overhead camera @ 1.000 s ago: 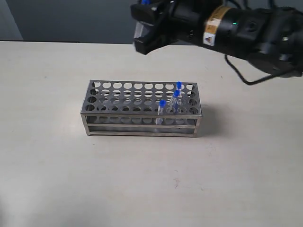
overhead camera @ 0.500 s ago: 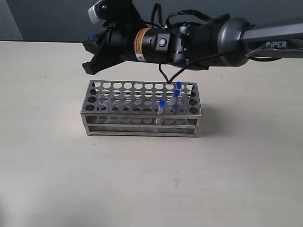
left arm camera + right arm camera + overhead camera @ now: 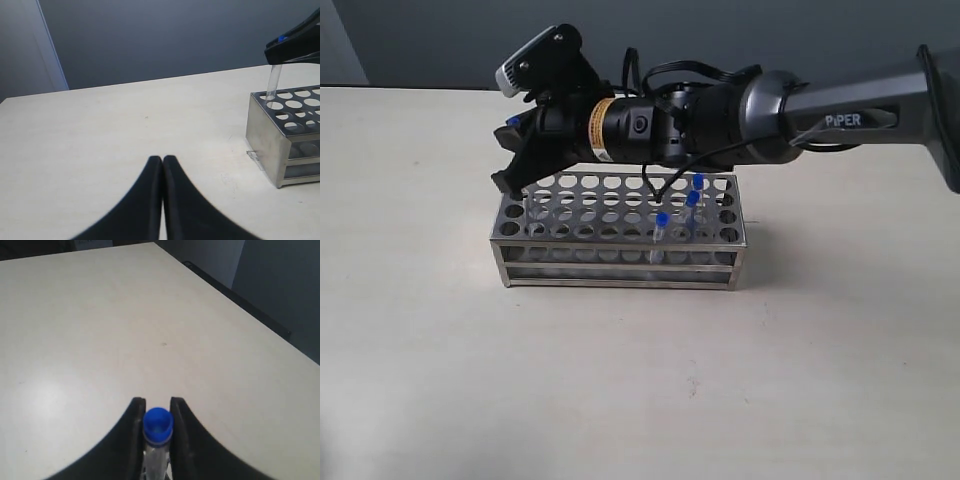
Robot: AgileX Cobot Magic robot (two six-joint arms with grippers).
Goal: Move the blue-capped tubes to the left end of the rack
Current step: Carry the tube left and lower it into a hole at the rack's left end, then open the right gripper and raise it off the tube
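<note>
The silver rack (image 3: 620, 262) stands mid-table. My right gripper (image 3: 515, 160) reaches across to its left end, shut on a blue-capped tube (image 3: 512, 121). The tube hangs upright and its clear lower end (image 3: 527, 204) meets a hole in the left-end column. The right wrist view shows the blue cap (image 3: 158, 426) pinched between the right gripper (image 3: 157, 401) fingers. In the left wrist view the held tube (image 3: 272, 85) dips at the rack's corner (image 3: 272, 137). Three more blue-capped tubes (image 3: 692, 198) stand near the rack's right end. My left gripper (image 3: 162, 159) is shut and empty, low over the table, left of the rack.
The right arm's black body (image 3: 720, 125) stretches above the back of the rack. Bare beige table (image 3: 620, 380) surrounds the rack. A dark wall lies beyond the table's far edge (image 3: 150, 80).
The right arm has swung left and down with the tube, from above the rack's middle to its left end. The tube's lower end now meets the top plate.
</note>
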